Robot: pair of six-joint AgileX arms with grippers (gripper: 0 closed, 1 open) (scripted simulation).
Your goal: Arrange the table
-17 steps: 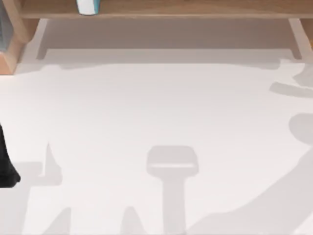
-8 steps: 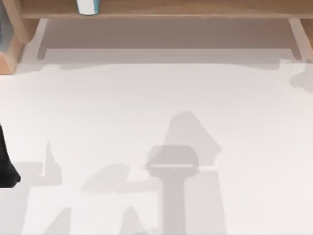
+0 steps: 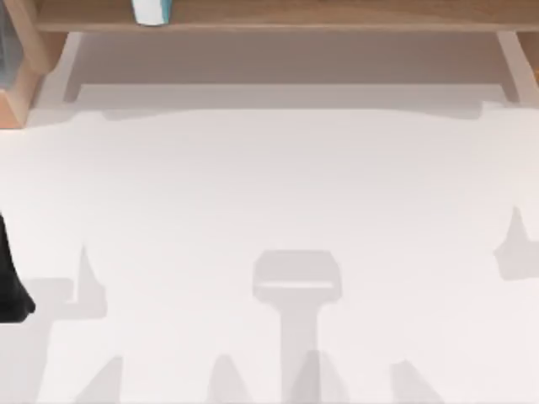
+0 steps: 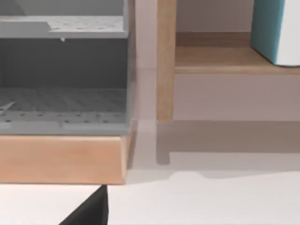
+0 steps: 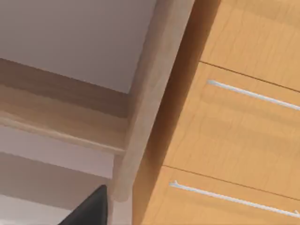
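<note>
Since a moment ago the big arm shadow has cleared off your bench (image 3: 269,185), which lies bare below the wooden shelf (image 3: 278,15) holding a teal-and-white container (image 3: 152,10), so arranging looks done; gripper states you cannot tell.

Left arm (image 3: 12,282) parked at the far left edge of the top view, seen as a dark sliver low over the counter (image 3: 269,210). Left pincer (image 4: 89,211) caught as a black wedge at the frame edge of its wrist view, fingers hidden. Right pincer (image 5: 89,208) likewise a black wedge, possibly one finger tip, spread unreadable.
</note>
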